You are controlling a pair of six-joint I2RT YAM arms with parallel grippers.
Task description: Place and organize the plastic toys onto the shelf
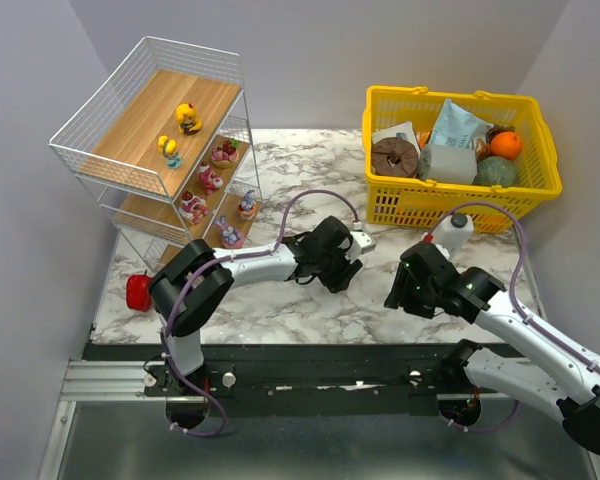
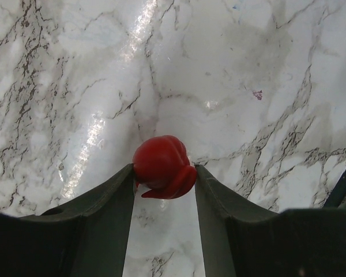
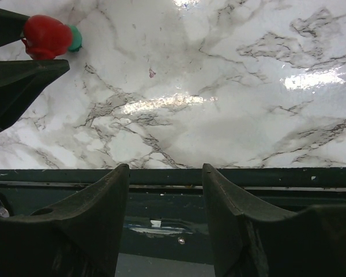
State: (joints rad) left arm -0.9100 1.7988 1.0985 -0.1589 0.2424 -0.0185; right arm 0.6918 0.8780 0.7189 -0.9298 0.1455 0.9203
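Left gripper (image 2: pixel 164 172) clenched on red toy (image 2: pixel 161 164) | I read the shelf (image 1: pixel 145 120) as lying far-left of it, left arm nearer | right gripper (image 3: pixel 165 173) spread, holding nothing, well apart from shelf

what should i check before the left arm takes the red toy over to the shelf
1. Grip: both fingers of the left hand press the red toy at its sides. Ok.
2. Toy lifted clear of the marble table: cannot tell.
3. Room on the shelf: bare wood on the top board beside the yellow ducks. Ok.
4. Right hand: open, empty, apart from the left hand. Ok.
5. Yellow basket: at the far right, away from the way to the shelf. Ok.
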